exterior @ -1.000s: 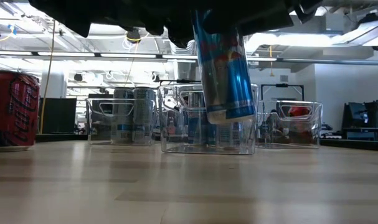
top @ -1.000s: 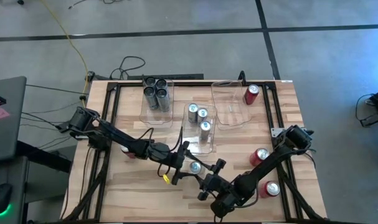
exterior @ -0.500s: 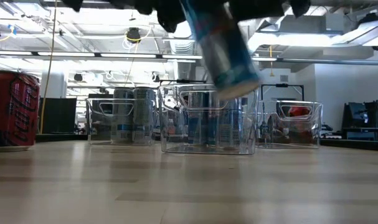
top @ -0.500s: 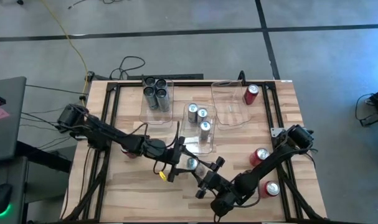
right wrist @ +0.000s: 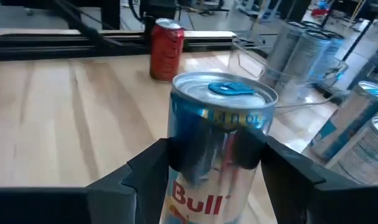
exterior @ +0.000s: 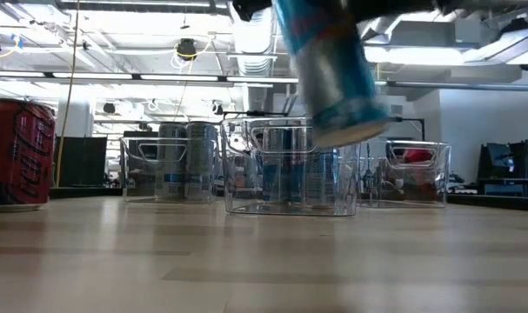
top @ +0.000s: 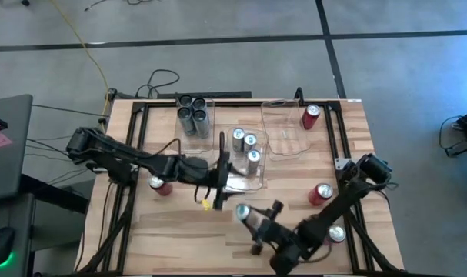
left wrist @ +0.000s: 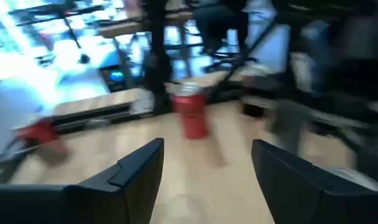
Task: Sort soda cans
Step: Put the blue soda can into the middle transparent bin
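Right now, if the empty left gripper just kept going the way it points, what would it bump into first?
Probably the red can standing straight ahead of the left gripper. Only bare table lies between them in its wrist view, though the blur makes depth uncertain.

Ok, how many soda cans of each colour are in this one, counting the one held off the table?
Red cans: 4
Silver-blue cans: 4, one of them in the right pincer
Dark grey cans: 4
Total: 12
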`<state>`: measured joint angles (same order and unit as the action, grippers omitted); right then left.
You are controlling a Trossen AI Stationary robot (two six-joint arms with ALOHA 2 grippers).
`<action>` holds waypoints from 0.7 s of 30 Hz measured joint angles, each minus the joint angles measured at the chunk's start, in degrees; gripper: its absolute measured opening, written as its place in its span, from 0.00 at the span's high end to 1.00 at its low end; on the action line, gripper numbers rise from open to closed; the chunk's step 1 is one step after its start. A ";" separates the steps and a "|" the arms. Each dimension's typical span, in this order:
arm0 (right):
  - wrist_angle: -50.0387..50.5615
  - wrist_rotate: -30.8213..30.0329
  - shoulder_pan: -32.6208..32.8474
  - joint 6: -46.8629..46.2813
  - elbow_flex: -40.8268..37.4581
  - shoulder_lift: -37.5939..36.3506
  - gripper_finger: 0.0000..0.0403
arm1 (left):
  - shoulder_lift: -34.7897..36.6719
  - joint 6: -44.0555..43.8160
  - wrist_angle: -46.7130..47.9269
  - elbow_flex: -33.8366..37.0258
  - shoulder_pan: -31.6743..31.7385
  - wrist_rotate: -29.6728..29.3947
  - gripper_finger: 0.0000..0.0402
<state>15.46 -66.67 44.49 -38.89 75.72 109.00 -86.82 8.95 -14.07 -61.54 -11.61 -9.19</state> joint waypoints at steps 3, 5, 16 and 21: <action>0.75 -1.26 -0.06 -0.07 -0.02 0.01 0.42 | 0.14 -0.64 1.12 -0.13 0.47 -0.92 0.43; 0.49 -2.22 0.04 -0.13 -0.45 -0.01 0.42 | -0.09 -1.31 2.74 -0.11 0.17 0.53 0.43; 3.26 -10.00 -0.13 -8.24 -3.89 0.01 0.42 | 4.89 0.91 6.97 1.97 0.55 20.77 0.40; 2.35 -11.30 -0.50 -8.07 -3.89 0.01 0.42 | 1.13 2.12 1.77 4.82 0.58 18.23 0.33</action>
<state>17.81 -77.97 43.99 -46.96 71.83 109.01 -85.69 11.07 -12.30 -56.72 -11.03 9.04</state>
